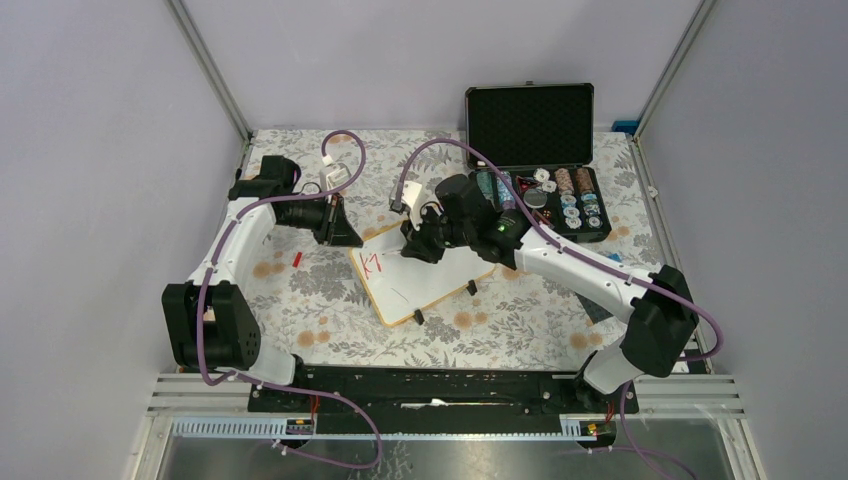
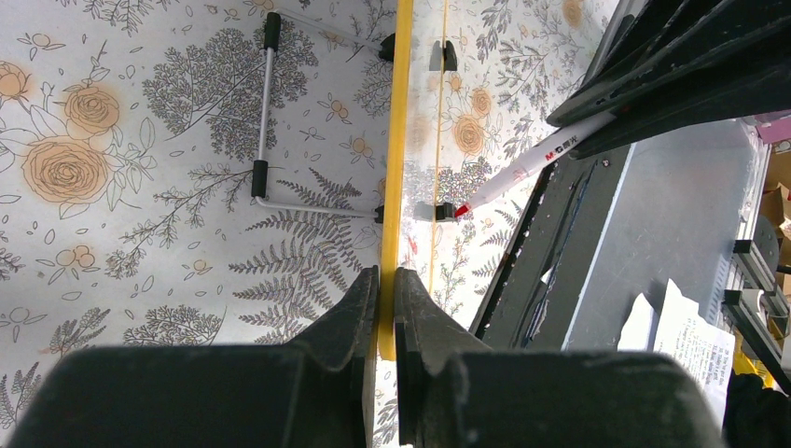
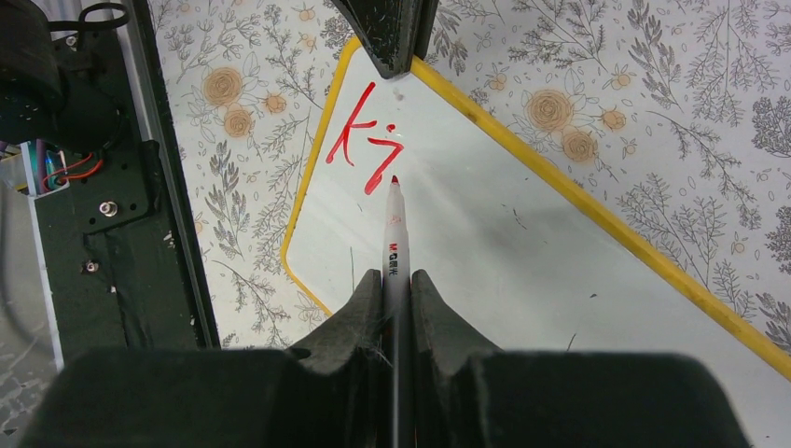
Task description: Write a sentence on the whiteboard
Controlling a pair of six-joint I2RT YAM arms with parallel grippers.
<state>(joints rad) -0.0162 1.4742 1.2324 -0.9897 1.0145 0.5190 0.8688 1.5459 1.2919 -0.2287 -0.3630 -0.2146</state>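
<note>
The whiteboard (image 1: 430,285) is held askew above the table (image 1: 320,290). Left claw (image 2: 386,308) pinches its rim at ten o'clock; right claw (image 3: 396,280) clamps a marker (image 3: 395,233), tip beside red lettering (image 3: 368,140), roughly "Ki".

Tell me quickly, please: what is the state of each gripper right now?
Left gripper: closed on the whiteboard rim.
Right gripper: closed, holding the red marker.
</note>
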